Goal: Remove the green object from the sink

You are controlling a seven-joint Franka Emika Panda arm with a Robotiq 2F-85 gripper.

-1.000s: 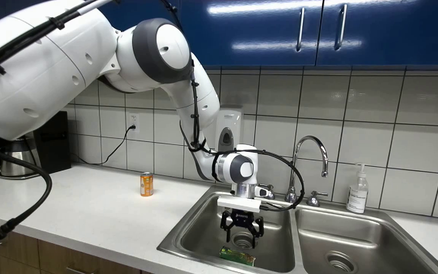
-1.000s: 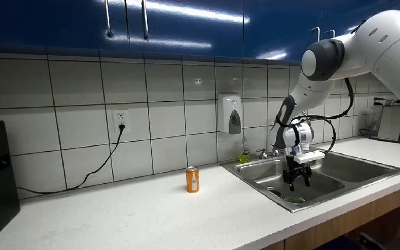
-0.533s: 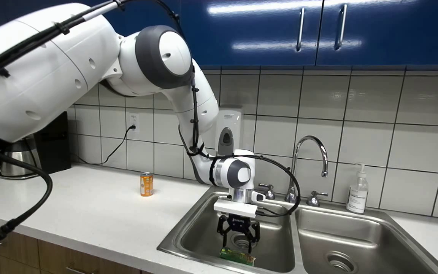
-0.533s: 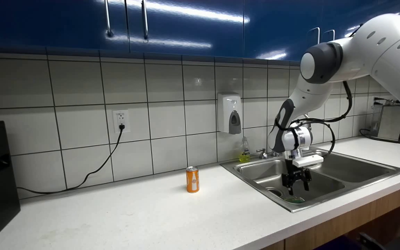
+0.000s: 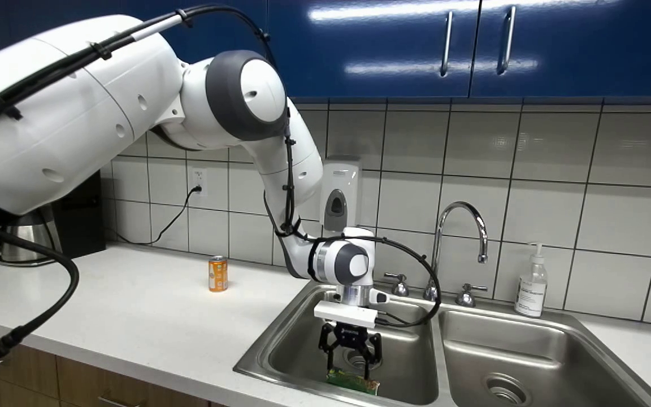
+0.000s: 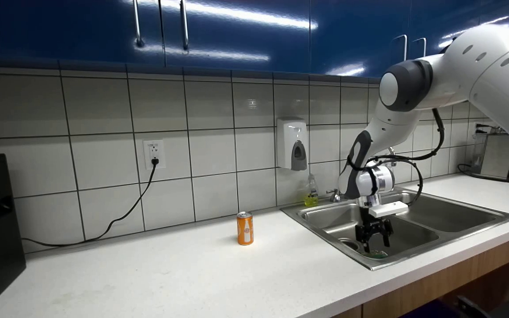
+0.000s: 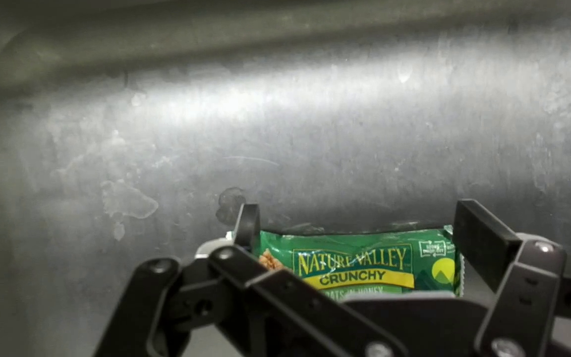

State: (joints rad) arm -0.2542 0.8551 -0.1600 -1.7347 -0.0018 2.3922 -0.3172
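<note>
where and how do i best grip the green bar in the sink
Probably pinch the green bar across its narrow middle, from above: it lies long, slim and printed face up in the sink. The open gripper is spread lengthwise, so likely turn it first.

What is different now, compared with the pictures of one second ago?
The jaws went down and, in both exterior views, slightly towards image left, closer to the packet in the sink. Nothing was visibly gripped or released. The jaws stayed open; the packet and the can stayed in place.
</note>
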